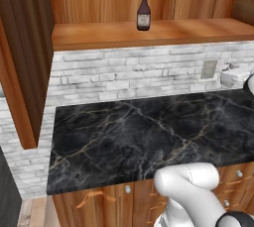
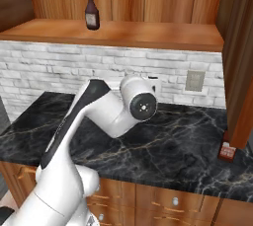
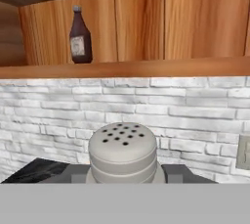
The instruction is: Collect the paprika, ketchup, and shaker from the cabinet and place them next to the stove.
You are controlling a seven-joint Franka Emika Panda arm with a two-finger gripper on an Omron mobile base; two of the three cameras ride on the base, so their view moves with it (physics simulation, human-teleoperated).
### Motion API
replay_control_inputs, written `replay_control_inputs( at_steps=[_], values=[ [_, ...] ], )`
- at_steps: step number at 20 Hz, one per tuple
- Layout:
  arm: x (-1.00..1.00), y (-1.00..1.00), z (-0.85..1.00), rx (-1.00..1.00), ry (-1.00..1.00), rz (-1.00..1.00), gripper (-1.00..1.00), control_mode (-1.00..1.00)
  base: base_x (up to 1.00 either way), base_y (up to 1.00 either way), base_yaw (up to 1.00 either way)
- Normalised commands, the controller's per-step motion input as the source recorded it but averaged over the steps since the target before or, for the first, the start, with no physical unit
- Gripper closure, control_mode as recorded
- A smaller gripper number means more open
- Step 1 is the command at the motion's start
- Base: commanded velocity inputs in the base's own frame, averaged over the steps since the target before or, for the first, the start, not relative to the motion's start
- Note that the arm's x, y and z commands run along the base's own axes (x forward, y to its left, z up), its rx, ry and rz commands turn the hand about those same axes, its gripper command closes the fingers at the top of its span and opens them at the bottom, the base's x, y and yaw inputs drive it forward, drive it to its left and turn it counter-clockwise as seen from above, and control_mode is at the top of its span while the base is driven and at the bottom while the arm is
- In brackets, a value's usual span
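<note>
In the hand view the shaker [image 3: 123, 149], a small pale grey-white cylinder with a perforated rounded top, sits between my dark fingertips [image 3: 175, 173]. My gripper [image 3: 126, 175] is shut on it, held in front of the white brick wall. The ketchup [image 1: 143, 15] [image 2: 91, 14] [image 3: 80, 37], a slim dark brown bottle with a pale label, stands upright on the shelf board of the orange-brown cabinet [image 1: 163, 33] [image 2: 138, 33] [image 3: 161, 66], above and to the left of the shaker. The paprika is on the counter at the right.
A black marble counter [image 1: 149, 132] [image 2: 188, 146] runs below the brick wall, with drawers [image 1: 99, 198] under it. A wall outlet [image 1: 209, 69] [image 2: 195, 80] is set in the bricks. The small red and white paprika container sits by the right-hand cabinet side panel [image 2: 239, 62].
</note>
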Motion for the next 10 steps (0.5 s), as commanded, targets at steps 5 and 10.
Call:
replay_control_inputs(
  at_steps=[5,10],
  values=[
    [-0.44,-0.94,-0.42,0.0,0.0,0.0,1.0,-1.0,0.0,0.0,0.0],
    [-0.43,-0.96,-0.45,0.0,0.0,0.0,1.0,-1.0,0.0,0.0,0.0]
  ],
)
